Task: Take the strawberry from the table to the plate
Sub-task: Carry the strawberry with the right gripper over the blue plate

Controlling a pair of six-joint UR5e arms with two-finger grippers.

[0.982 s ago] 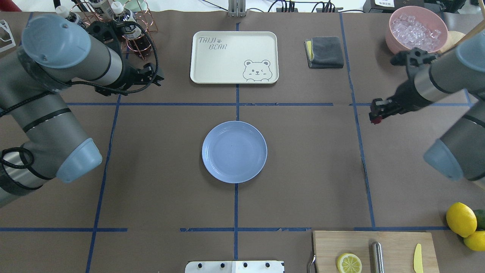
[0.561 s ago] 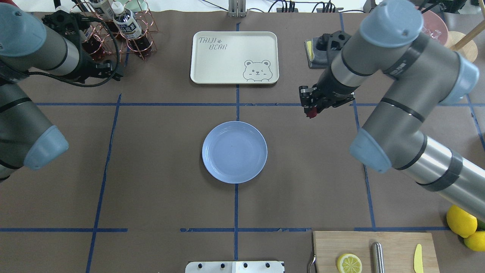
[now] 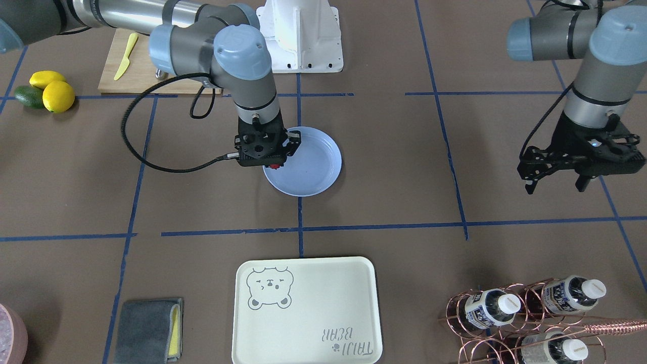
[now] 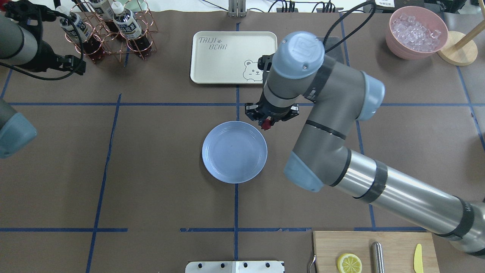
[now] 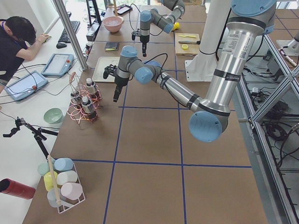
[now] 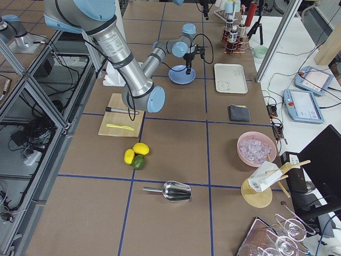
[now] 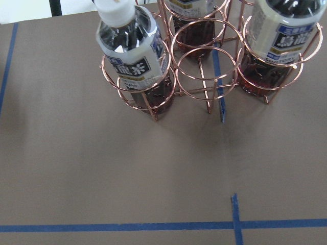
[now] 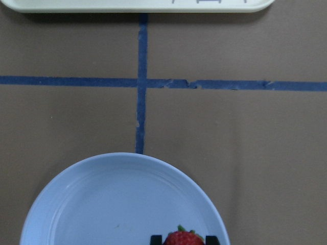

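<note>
My right gripper (image 4: 266, 125) is shut on the small red strawberry (image 4: 266, 124), which hangs above the light-blue plate's (image 4: 234, 152) rim on its right arm side. The right wrist view has the strawberry (image 8: 183, 238) pinched between two dark fingertips at the bottom edge, over the plate (image 8: 122, 204). The front view shows the berry (image 3: 274, 166) under the right gripper (image 3: 273, 165) at the plate's (image 3: 313, 167) edge. My left gripper (image 3: 555, 185) hangs open and holds nothing, far off over the table's (image 4: 151, 197) left side near the bottle rack.
A cream bear-print tray (image 4: 234, 57) lies beyond the plate. A copper rack of bottles (image 4: 110, 28) stands far left. A pink bowl of ice (image 4: 416, 31) sits far right. The cutting board (image 4: 375, 251) holds a lemon half (image 4: 349, 262), a metal handle and a yellow knife.
My right arm has swung left across the table with the strawberry, from the right edge to the plate's rim. My left arm has pulled back toward the far left corner.
</note>
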